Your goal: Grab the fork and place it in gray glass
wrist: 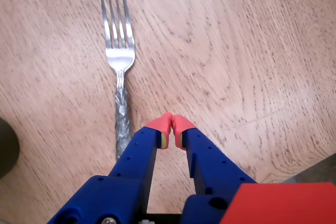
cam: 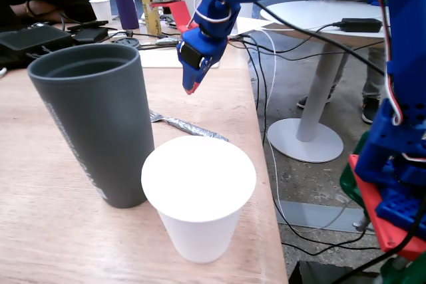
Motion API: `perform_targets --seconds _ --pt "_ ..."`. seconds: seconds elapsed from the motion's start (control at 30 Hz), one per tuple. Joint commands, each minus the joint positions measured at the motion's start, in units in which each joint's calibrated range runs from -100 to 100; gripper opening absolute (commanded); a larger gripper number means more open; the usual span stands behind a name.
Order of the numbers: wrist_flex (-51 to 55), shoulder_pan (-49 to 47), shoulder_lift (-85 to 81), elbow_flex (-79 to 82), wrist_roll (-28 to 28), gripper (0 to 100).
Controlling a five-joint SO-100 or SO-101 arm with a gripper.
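The fork [wrist: 118, 51] lies flat on the wooden table, tines pointing up in the wrist view, its handle wrapped in crinkled foil. In the fixed view its foil handle [cam: 186, 126] and a bit of its metal head show between the gray glass [cam: 93, 131] and a white paper cup [cam: 198, 194]. The tall dark-gray glass stands upright at the left. My blue gripper [cam: 190, 88] with red tips hangs above the table, behind the cups. In the wrist view the gripper [wrist: 172, 124] is shut and empty, tips touching, just right of the fork's handle.
The white paper cup stands at the front, beside the gray glass. A purple bottle [cam: 124, 1], a can [cam: 151, 12] and dark devices sit at the table's far end. The table edge [cam: 259, 164] runs down the right, with cables and a round white table [cam: 319, 18] beyond.
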Motion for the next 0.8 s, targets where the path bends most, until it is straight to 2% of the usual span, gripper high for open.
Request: perform_targets --seconds 0.0,0.4,0.43,0.5,0.6,0.63,0.77 --pt "-0.1 -0.8 -0.9 -1.6 0.0 0" --pt "0.2 -1.3 2.7 -1.6 0.0 0" --pt "0.3 -3.5 2.7 -1.5 0.0 0" --pt "0.3 -4.8 2.7 -1.3 0.0 12" --pt "0.3 -4.8 2.1 3.1 0.0 35" --pt "0.3 -4.8 1.8 3.9 0.0 40" --pt "-0.4 -4.8 2.0 3.4 0.0 42"
